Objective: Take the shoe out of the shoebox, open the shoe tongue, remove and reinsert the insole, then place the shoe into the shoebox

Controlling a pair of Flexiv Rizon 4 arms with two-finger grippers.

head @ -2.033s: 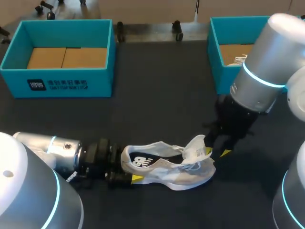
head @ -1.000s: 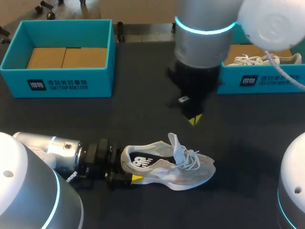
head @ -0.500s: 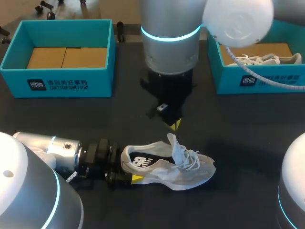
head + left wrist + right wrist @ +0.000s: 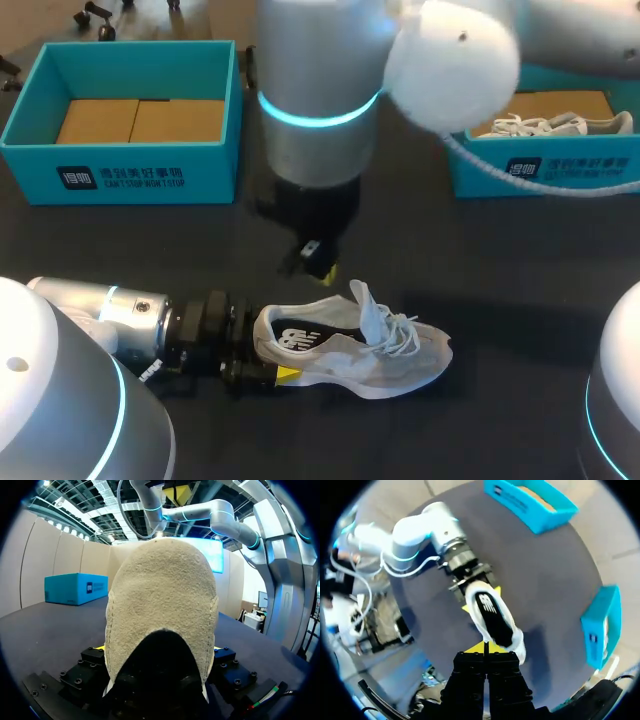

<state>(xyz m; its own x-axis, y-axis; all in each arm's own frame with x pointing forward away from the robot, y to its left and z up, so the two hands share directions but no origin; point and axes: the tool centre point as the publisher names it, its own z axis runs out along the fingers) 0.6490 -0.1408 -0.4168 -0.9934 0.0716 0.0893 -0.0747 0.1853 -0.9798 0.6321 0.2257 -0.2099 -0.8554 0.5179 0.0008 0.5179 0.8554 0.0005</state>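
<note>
At the far left of the table (image 4: 150, 250) sits the left box (image 4: 120, 175), teal, open at the top, with only its brown cardboard floor showing inside. Nearer to us, our left arm (image 4: 110, 315) lies low along the table, and the left gripper (image 4: 262, 350) pinches the heel of the shoe (image 4: 350, 352), a yellow tip on either side of it; in the left wrist view the pale heel fills the space between the fingers. The shoe is out of both boxes, resting on its sole on the dark table with its toe pointing right. Its tongue (image 4: 368, 312) stands up and its laces (image 4: 400, 338) lie loose over the front. Our right arm (image 4: 320, 110) reaches in past the middle, and the right gripper (image 4: 320, 265) hangs over the table just behind the shoe's opening, not touching it, with its fingers pressed together and nothing held between them. At the far right stands the right box (image 4: 560, 170), with a second shoe (image 4: 545, 125) lying inside it.
</note>
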